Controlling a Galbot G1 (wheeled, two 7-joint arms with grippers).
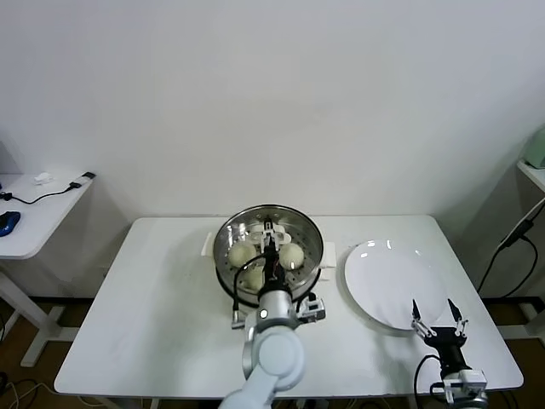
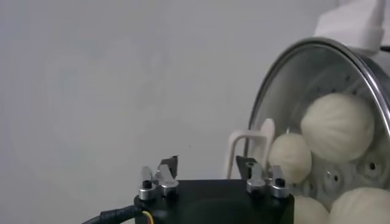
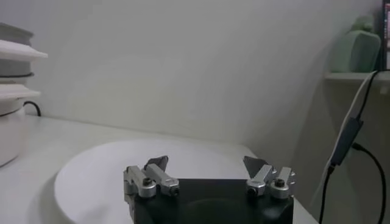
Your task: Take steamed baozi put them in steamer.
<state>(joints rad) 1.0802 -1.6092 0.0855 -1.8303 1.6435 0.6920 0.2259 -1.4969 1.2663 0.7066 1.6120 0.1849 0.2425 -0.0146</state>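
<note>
Steel steamer point(image 1: 223, 247) | left gripper point(image 1: 271, 228) hides baozi point(image 1: 241, 254) partly

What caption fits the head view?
Left hand open over baozi in the steamer; right hand open by the empty plate.

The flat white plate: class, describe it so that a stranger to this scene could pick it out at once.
Start at the white rectangular table and find the round shiny steel steamer holding small cream-white buns near its middle. The flat round white plate lies just to the steamer's right, with the right arm's open tool at its near edge. Unlike the deep steel pot, it is shallow and bare.
</note>
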